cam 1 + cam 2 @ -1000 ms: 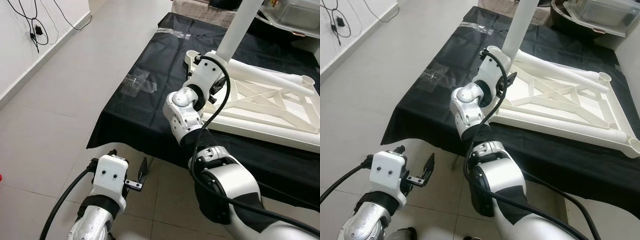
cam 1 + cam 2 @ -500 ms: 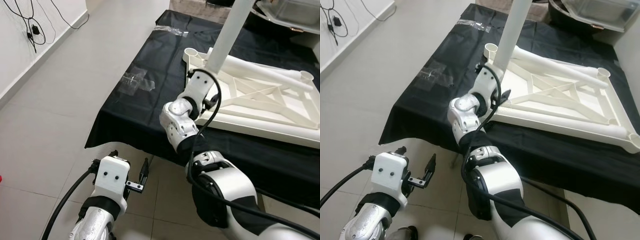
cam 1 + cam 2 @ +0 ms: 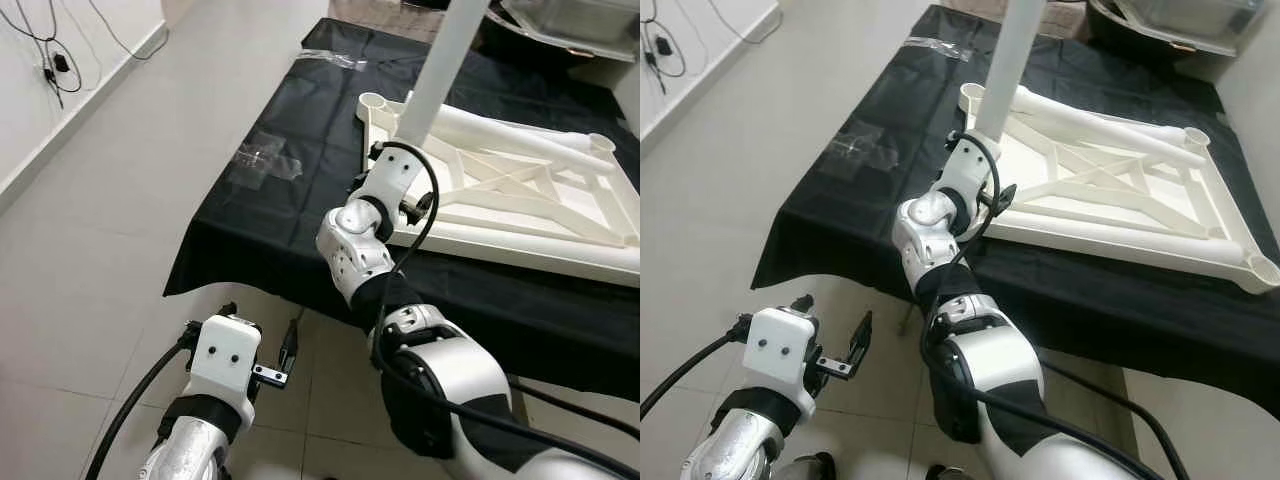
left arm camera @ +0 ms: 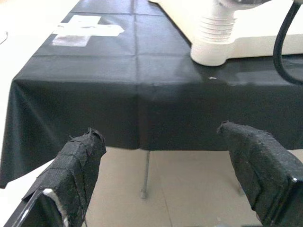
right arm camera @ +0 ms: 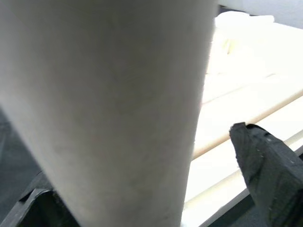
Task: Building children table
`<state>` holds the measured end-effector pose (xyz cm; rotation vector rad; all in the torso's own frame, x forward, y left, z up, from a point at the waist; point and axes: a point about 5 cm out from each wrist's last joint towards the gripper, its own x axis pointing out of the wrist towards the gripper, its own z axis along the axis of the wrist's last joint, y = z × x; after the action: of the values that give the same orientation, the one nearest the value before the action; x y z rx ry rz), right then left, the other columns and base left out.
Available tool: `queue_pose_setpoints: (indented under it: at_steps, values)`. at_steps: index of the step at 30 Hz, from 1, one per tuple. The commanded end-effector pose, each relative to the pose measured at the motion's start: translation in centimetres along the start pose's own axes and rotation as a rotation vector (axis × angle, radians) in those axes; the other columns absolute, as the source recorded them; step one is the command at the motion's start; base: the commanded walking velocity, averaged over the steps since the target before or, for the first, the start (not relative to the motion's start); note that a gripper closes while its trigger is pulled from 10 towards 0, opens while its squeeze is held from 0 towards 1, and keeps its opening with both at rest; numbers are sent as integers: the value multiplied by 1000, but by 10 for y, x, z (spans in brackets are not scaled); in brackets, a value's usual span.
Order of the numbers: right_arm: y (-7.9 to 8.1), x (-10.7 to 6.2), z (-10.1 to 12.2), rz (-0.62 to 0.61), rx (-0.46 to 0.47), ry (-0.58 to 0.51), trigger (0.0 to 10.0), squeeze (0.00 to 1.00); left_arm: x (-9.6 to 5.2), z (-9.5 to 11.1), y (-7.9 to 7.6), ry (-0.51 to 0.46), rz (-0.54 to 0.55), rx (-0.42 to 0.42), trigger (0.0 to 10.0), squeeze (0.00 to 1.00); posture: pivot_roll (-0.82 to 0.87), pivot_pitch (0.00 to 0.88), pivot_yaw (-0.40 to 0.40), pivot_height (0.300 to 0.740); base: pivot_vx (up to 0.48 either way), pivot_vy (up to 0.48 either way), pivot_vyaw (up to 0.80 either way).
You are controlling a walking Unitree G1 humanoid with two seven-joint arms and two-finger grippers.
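Over frame corner, right gripper open around leg

Left gripper: fingers spread wide, nothing between them. Ahead: black cloth draped over table edge, thin metal leg below on pale floor. Beyond on cloth: white ribbed socket, clear tape patch.

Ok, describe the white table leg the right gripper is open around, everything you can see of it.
The table leg is a plain, smooth white tube, plastic by its look. It stands nearly upright, leaning slightly, with its top out of frame. Its lower end sits by the corner socket of the upturned white table frame on the black cloth. The right gripper is open around it near the bottom.
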<state>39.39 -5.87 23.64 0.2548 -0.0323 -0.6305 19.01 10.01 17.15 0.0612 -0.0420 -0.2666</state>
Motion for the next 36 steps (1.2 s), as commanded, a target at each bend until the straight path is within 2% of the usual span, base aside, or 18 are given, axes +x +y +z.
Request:
queue_pose_setpoints:
  at_steps: [1, 2, 3, 11, 13, 23, 36]
  values:
    - [-5, 0, -10, -16, 13, 38, 10000, 1000, -1, -6, -3, 28, -15, 3, 10000, 0, 126, 216, -123, 740, 0, 0, 0]
    - [-5, 0, -10, -16, 13, 38, 10000, 1000, -1, -6, -3, 28, -15, 3, 10000, 0, 126, 216, -123, 740, 0, 0, 0]
    - [-3, -3, -11, -5, 21, 43, 10000, 0, -1, -6, -2, 28, -14, 3, 10000, 0, 126, 216, -123, 740, 0, 0, 0]
    - [2, -10, -15, 50, 30, 53, 10000, 0, -1, -7, -2, 29, -13, 4, 10000, 0, 125, 215, -122, 740, 0, 0, 0]
    - [3, -17, -20, 92, 59, 80, 10000, 0, 0, -8, -2, 29, -12, 3, 10000, 0, 122, 215, -120, 740, 0, 0, 0]
    - [4, -17, -17, 126, 75, 80, 10000, 0, 0, -9, -2, 29, -13, 1, 10000, 0, 116, 210, -119, 740, 0, 0, 0]
    - [5, -31, -26, 244, 79, 122, 10000, 0, 1, -10, -2, 29, -14, 1, 10000, 0, 116, 207, -118, 740, 0, 0, 0]
